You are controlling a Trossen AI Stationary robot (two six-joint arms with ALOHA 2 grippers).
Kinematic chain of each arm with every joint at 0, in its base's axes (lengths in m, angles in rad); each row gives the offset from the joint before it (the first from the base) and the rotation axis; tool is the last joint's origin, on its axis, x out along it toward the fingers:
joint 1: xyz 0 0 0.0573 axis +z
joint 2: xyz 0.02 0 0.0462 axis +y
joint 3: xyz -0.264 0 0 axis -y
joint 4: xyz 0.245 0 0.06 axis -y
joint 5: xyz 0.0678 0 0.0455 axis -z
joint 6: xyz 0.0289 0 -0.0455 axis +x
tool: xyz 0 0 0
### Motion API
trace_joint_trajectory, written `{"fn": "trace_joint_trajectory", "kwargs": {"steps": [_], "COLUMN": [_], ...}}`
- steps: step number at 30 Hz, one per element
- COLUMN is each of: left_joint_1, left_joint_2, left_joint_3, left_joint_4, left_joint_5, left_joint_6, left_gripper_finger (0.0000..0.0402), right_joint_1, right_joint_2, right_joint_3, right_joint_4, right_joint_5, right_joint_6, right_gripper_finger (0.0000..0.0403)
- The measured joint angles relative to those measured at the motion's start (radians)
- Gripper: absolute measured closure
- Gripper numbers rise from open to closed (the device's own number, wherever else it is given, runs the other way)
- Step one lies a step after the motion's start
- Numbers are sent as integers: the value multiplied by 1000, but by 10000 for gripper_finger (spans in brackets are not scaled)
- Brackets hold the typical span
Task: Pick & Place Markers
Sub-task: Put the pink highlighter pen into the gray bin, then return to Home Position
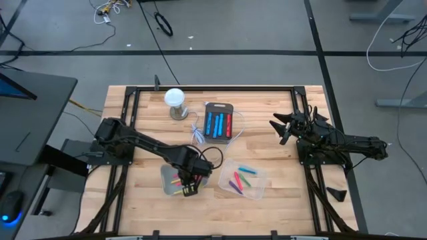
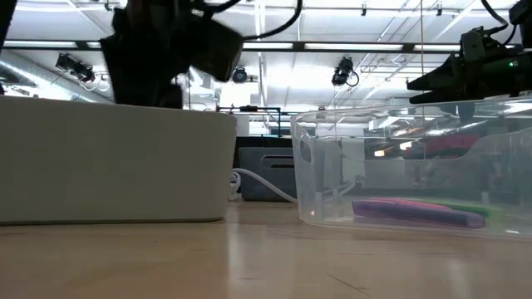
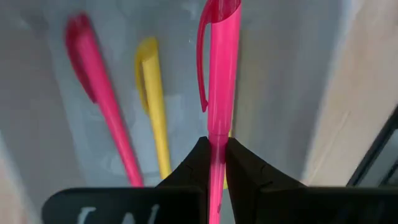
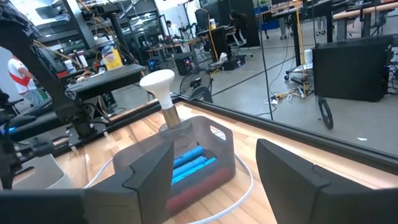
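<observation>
My left gripper (image 1: 187, 188) (image 3: 216, 155) is shut on a pink marker (image 3: 221, 74) over the white bin (image 1: 168, 180) (image 2: 108, 170) at the table's near left. On the bin's floor lie another pink marker (image 3: 102, 106) and a yellow marker (image 3: 153, 112). To the right, a clear container (image 1: 257, 175) (image 2: 416, 158) holds several markers, a purple one (image 2: 416, 210) among them. A grey tray (image 1: 219, 107) (image 4: 214, 140) farther back holds blue and red markers. My right gripper (image 1: 283, 127) (image 4: 214, 168) waits open at the table's right. My left gripper pinches the pink marker's barrel (image 3: 217, 134) between its two fingertips (image 3: 196, 158), away from the clip end. The fingers come from above, pointing steeply down. The clip end (image 3: 217, 18) sticks out past the fingertips over the bin's floor; the marker looks lifted clear of it.
A white bulb-shaped object on a stand (image 1: 175, 100) (image 4: 163, 87) stands at the back beside the grey tray, and a white cable (image 1: 197, 133) coils near it. A dark frame (image 1: 213, 87) runs around the wooden table top.
</observation>
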Motion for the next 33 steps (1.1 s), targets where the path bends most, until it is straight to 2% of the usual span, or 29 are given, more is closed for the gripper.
{"fn": "trace_joint_trajectory", "kwargs": {"steps": [11, 17, 22, 28, 31, 33], "left_joint_1": [-20, -19, -24, -25, -22, -21], "left_joint_2": [0, 0, -1, -20, -62, -110], "left_joint_3": [-140, -149, -149, -149, -150, -149], "left_joint_4": [113, 122, 121, 118, 114, 118], "left_joint_5": [7, -15, -13, -12, -23, -66], "left_joint_6": [-47, -47, -37, -14, 6, 13], "left_gripper_finger": [370, 356, 314, 236, 206, 194], "right_joint_1": [0, 0, 0, 0, 0, 0], "right_joint_2": [0, 0, 0, 0, 0, 0], "right_joint_3": [0, 0, 0, 0, 0, 0], "right_joint_4": [0, 0, 0, 0, 0, 0], "right_joint_5": [0, 0, 0, 0, 0, 0], "right_joint_6": [0, 0, 0, 0, 0, 0], "right_gripper_finger": [172, 172, 172, 172, 172, 172]}}
